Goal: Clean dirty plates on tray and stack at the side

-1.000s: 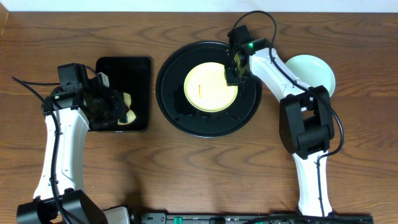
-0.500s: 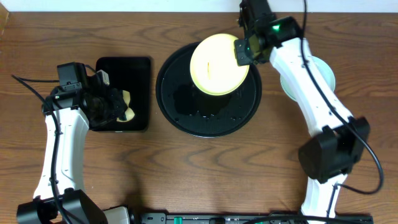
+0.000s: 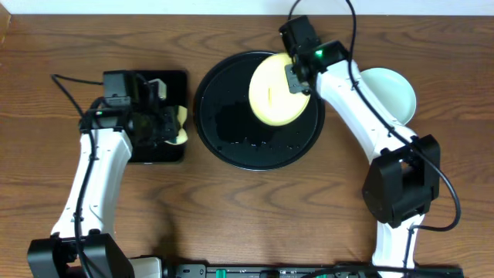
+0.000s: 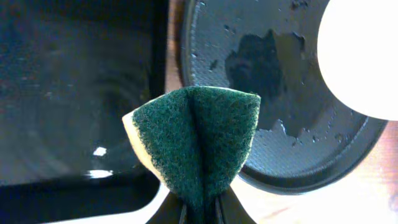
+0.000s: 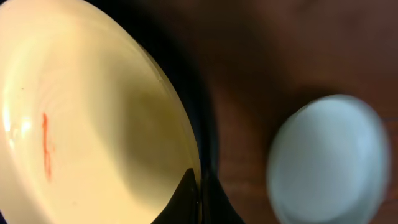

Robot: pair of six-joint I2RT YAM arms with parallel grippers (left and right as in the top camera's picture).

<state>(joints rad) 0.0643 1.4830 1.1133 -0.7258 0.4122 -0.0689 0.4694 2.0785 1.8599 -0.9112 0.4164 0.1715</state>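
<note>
The pale yellow dirty plate [image 3: 274, 91] hangs tilted over the far right part of the round black tray [image 3: 231, 127], with my right gripper [image 3: 296, 77] shut on its right rim. In the right wrist view the plate [image 5: 93, 118] carries an orange smear [image 5: 45, 144], and the gripper [image 5: 200, 198] pinches its edge. My left gripper [image 3: 166, 127] is shut on a folded green-and-yellow sponge [image 3: 181, 136] over the right edge of the rectangular tray. In the left wrist view the sponge [image 4: 199, 143] points toward the wet round tray [image 4: 273, 124].
A mint-green plate [image 3: 392, 91] lies on the wooden table right of the round tray; it shows blurred in the right wrist view [image 5: 329, 162]. The rectangular black tray [image 3: 147, 93] sits left of the round tray. Water spots the round tray's floor.
My right gripper lifted the yellow plate off the tray floor and now holds it tilted. My left gripper tightened on the sponge and moved right toward the round tray.
</note>
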